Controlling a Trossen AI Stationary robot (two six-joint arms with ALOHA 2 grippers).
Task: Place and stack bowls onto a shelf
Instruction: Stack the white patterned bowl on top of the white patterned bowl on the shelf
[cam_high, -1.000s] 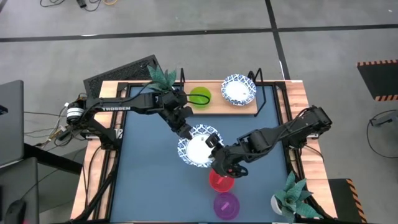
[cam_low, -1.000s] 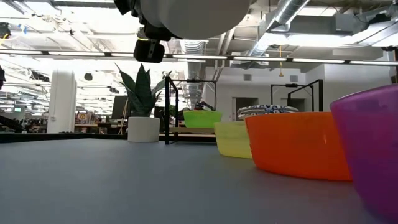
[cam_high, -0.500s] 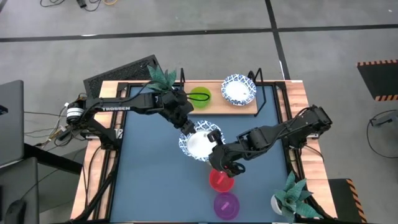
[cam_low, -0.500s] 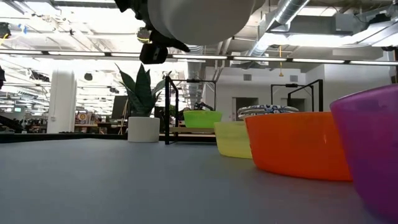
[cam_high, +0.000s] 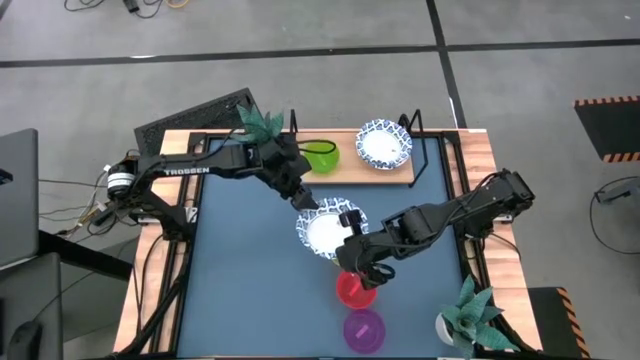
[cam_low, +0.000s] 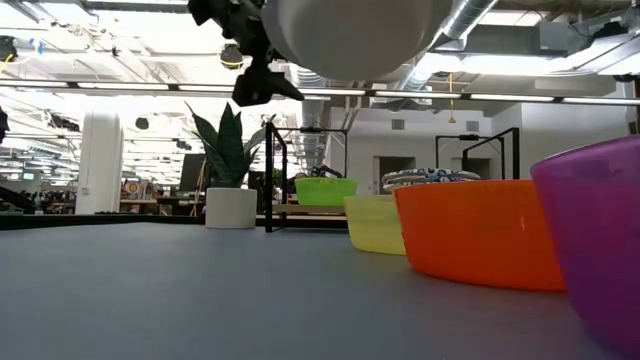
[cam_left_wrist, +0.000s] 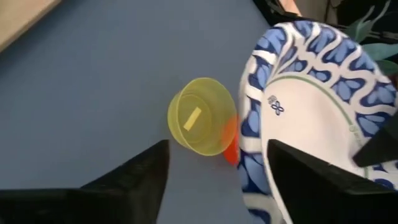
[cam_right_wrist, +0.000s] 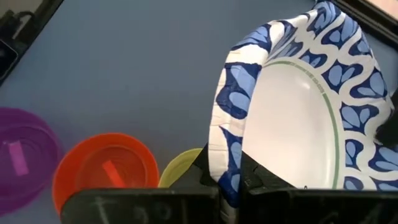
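The white bowl with the blue patterned rim (cam_high: 331, 231) hangs in the air above the middle of the desk (cam_high: 240, 290), its rim pinched by the right tool (cam_high: 353, 247), which is clamped on the edge nearest it. The left tool (cam_high: 305, 199) sits just beside the bowl's far edge with its fingers spread and holding nothing. Under the right tool lie the yellow bowl (cam_left_wrist: 200, 124), the red bowl (cam_high: 355, 290) and, farther out, the purple bowl (cam_high: 364, 329). The step looks like carrying this bowl toward the shelf (cam_high: 400, 172), where a green bowl (cam_high: 322, 156) and another patterned bowl (cam_high: 385, 143) already rest; next it should travel there and be lowered onto its twin. Since a second ago the left tool has drawn back and the bowl has shifted slightly toward the shelf.
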